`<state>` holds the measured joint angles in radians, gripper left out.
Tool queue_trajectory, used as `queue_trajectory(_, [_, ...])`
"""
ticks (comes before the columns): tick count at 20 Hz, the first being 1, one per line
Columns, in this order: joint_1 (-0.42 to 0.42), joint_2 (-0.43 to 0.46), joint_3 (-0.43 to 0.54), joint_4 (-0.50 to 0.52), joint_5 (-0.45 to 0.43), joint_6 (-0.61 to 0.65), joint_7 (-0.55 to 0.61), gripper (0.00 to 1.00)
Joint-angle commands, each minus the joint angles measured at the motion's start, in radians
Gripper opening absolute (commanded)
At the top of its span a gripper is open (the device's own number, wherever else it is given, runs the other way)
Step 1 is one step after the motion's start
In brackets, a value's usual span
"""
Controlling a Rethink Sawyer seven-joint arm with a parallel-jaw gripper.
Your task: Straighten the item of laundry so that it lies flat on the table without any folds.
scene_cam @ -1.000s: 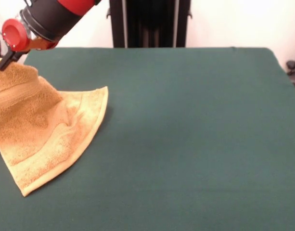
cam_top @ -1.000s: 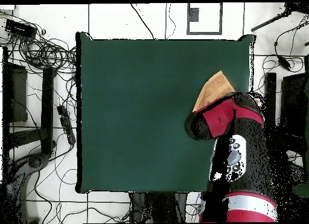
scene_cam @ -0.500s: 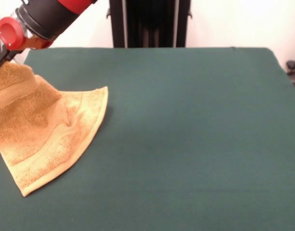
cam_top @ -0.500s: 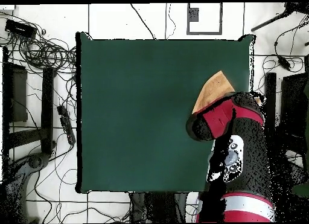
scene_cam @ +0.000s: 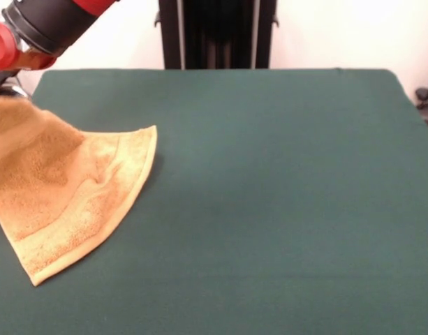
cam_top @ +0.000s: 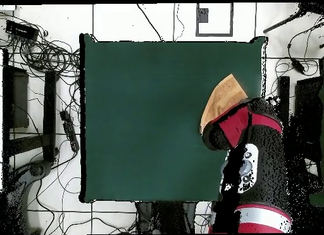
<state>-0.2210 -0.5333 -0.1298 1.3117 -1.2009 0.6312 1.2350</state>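
Tool (scene_cam: 3, 78) mostly cut off at frame edge; towel (scene_cam: 67, 188) corner raised.

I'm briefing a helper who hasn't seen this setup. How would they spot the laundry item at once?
Find the big dark green table. In the front view, go to its left edge, below the red and black robot arm. The towel lies there, one side lifted: orange-tan terry cloth with a flat woven band, the only thing on the table.
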Motion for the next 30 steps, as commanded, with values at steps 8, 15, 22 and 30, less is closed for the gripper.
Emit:
queue_trajectory(8, [0.009, -0.004, 0.058, 0.000, 0.046, -0.012, 0.017, 1.00])
queue_trajectory(15, [-0.039, -0.013, 0.113, 0.042, 0.250, 0.165, 0.006, 1.00])
queue_trajectory(22, [-0.071, 0.039, 0.165, 0.039, 0.628, 0.516, 0.073, 1.00])
queue_trajectory(30, [0.063, 0.080, 0.068, -0.037, 0.647, 0.600, 0.233, 1.00])
